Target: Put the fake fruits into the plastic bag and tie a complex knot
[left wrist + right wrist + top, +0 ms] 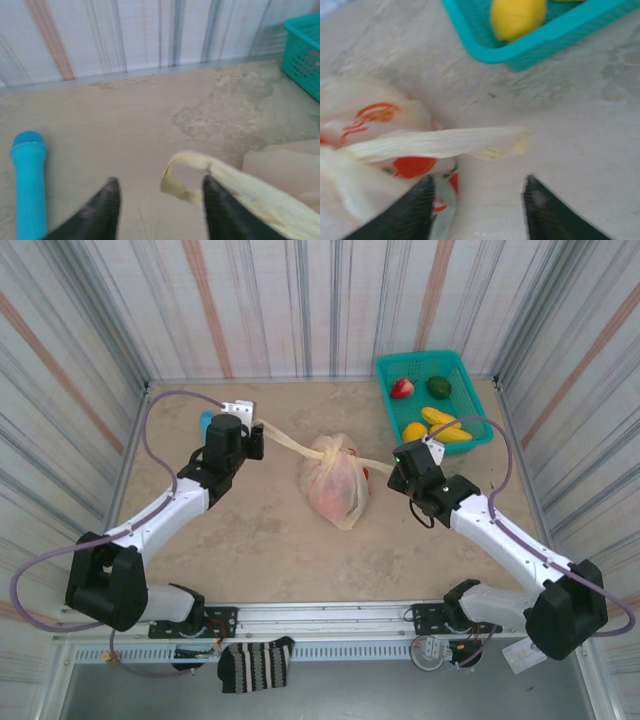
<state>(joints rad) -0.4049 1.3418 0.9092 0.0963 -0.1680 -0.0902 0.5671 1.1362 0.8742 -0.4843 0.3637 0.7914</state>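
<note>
Left gripper [255, 440] and right gripper [400, 462], seen from above, flank the plastic bag [335, 485]. It sits bulging near the middle of the table [250, 540], translucent cream with reddish shapes inside, its handles drawn out as thin cords towards each gripper. At the left wrist the jaws stand apart, and a pale handle loop [185, 170] lies loose beside one finger [220, 210]. At the right wrist the jaws are likewise apart, with the other handle [435, 144] lying ungripped just ahead of the fingertips, over the bag's orange-red printed motifs [412, 166].

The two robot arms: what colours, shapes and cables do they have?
The left arm and right arm have white links, black joints and black bases. A thin mauve cable loops along each. The left tool and right tool have black pointed fingers.
</note>
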